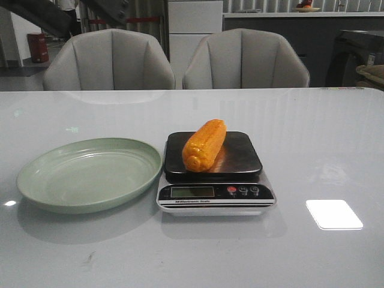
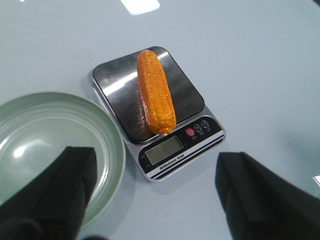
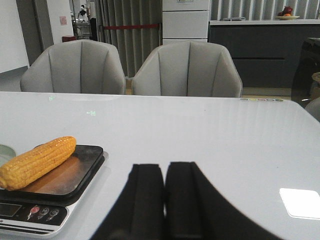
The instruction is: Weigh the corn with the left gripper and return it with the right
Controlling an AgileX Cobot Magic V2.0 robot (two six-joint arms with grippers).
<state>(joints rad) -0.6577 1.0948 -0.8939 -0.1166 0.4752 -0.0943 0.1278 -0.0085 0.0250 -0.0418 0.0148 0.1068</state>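
- Corn (image 1: 204, 145): lying diagonally on the scale (image 1: 214, 172) platform, beside the empty plate (image 1: 90, 174).
- Left end effector (image 2: 155, 195): high up to the left of the scale, fingers spread wide, gripping nothing.
- Right end effector (image 3: 165, 200): sitting well above the tabletop (image 1: 312, 150), fingers pressed together, empty.
- Step in hand, judged: right arm fetching the corn; opening first, then closing across the cob's middle, square to its length.
- Views: only the left wrist is showing the cob's angle from above; the display is unreadable in all three.

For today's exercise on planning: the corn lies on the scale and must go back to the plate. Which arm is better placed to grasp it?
Left. The left gripper hangs open high up to the left of the corn and scale; the right gripper is shut and off to the side, though the task assigns it the return.
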